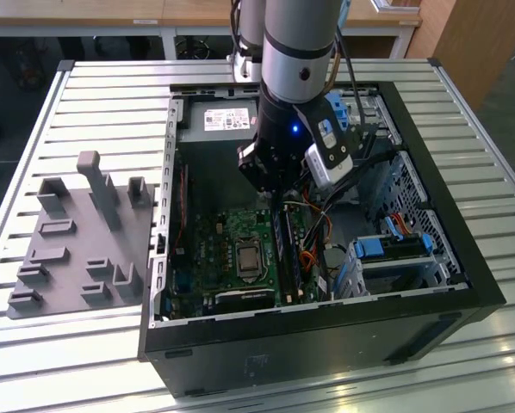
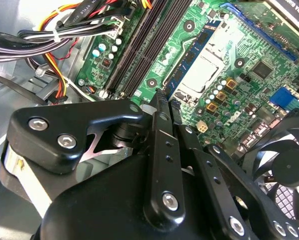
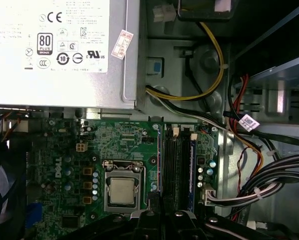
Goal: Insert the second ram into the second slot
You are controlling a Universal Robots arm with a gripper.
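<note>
My gripper (image 1: 277, 200) reaches down into the open computer case (image 1: 464, 284), over the memory slots (image 1: 285, 258). In the second wrist view its black fingers (image 2: 159, 145) meet at the tip, and the gripper (image 2: 163, 97) is shut on the second ram (image 2: 189, 62), a thin blue-green stick seen edge-on. In the first wrist view that ram (image 3: 160, 160) runs along the slot row (image 3: 178, 170) on the side nearest the processor socket (image 3: 122, 190). Whether it sits in a slot I cannot tell. Another blue stick (image 3: 193, 170) stands in the slot on the cable side.
The silver power supply (image 3: 54, 50) lies beyond the board. Cable bundles (image 3: 269, 175) run beside the slots. A black fan (image 2: 289, 165) sits close to the gripper. Blue drive clips (image 1: 387, 245) stand at the exterior view's right, and a grey fixture plate (image 1: 77, 241) lies at its left.
</note>
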